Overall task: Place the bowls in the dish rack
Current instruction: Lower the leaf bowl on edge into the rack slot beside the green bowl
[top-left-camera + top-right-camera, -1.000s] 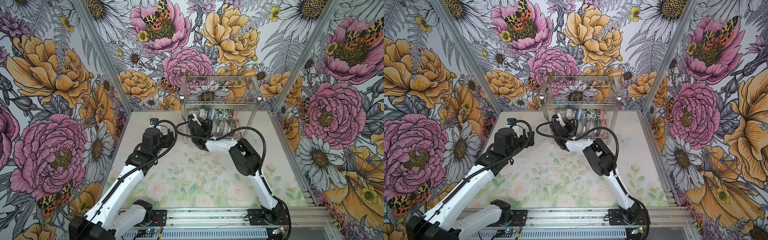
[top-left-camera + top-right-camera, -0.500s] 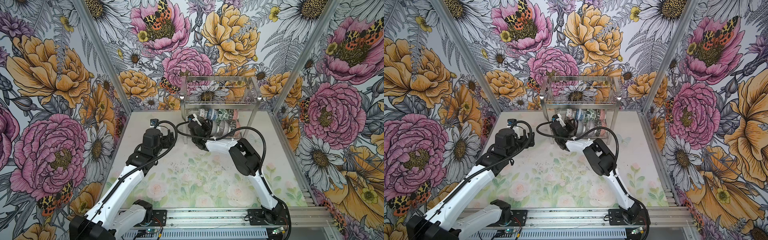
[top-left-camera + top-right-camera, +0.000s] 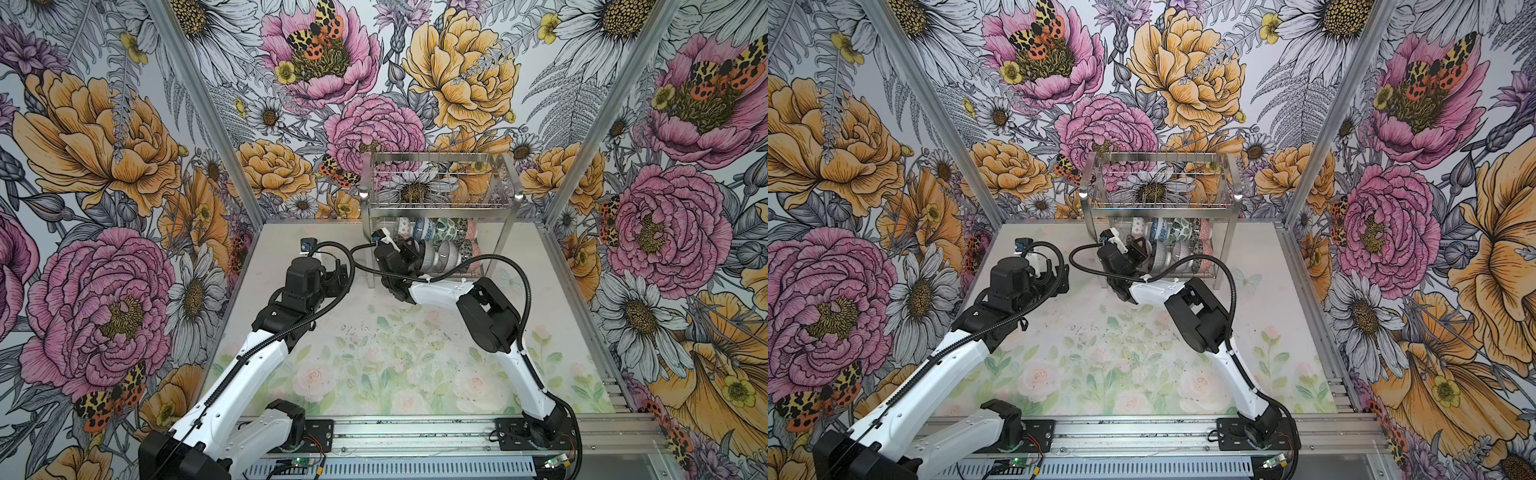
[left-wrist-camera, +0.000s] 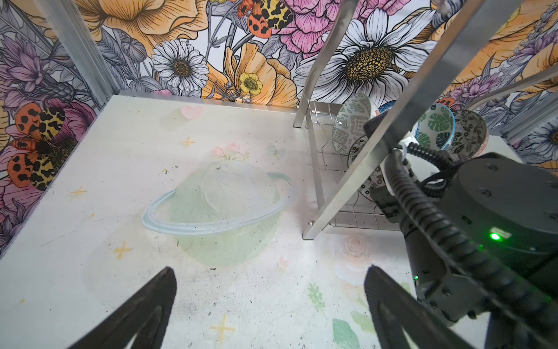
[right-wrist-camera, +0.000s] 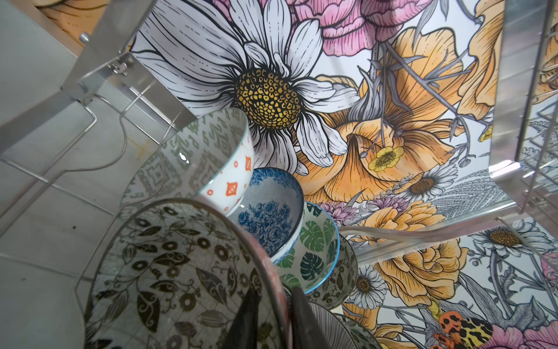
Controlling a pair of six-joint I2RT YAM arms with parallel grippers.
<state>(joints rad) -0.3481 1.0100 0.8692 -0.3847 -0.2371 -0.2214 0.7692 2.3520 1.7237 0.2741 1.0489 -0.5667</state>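
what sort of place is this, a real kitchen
Probably a robot test cell, not a kitchen: left arm and right arm mounted on an aluminium rail, flower-print walls boxing in the table, one dish rack of bowls.

We see a black-leaf bowl, a blue-rose bowl, a green-leaf bowl, an orange-diamond white bowl, and a silver rack.

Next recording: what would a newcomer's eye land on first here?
First, the huge floral wallpaper covering every wall around the table. Next, the dish rack at the back centre, its lower tier packed with patterned bowls standing on edge, where the right gripper pinches the rim of a black-and-white floral bowl. The left gripper hangs open over the table, left of the rack.
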